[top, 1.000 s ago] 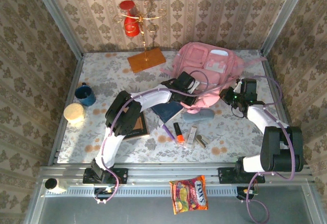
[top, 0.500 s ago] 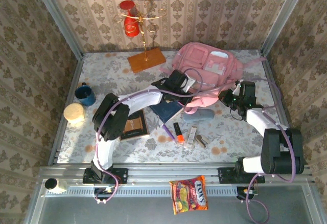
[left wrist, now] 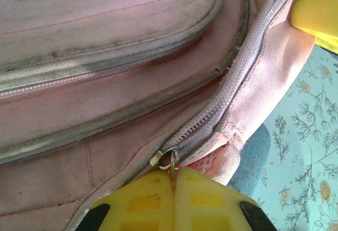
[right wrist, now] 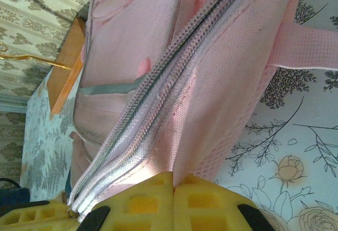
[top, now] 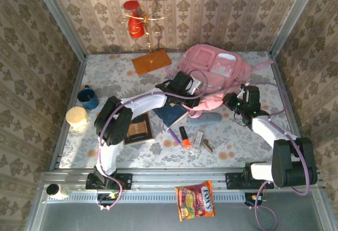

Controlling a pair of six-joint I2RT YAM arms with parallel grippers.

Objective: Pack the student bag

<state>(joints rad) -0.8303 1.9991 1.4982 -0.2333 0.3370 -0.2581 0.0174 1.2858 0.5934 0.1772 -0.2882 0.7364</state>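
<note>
At far right of flowered table (top: pixel 105 80): large soft pink fabric backpack (top: pixel 211 67), lying flat, front pockets up. Left gripper (left wrist: pixel 174 183) pressed together, pinching small metal zipper pull (left wrist: pixel 170 160) at backpack's near edge. Right gripper (right wrist: pixel 173 181) also closed, apparently nipping pink fabric beside same zip. Zip track (left wrist: pixel 248 57) runs from pull straight toward right gripper. Left arm has pull; judged next move: drag along that line while right anchors.

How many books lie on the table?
2: the brown book beside the left arm, the dark blue book right of it, near the bag. More may be hidden.
</note>
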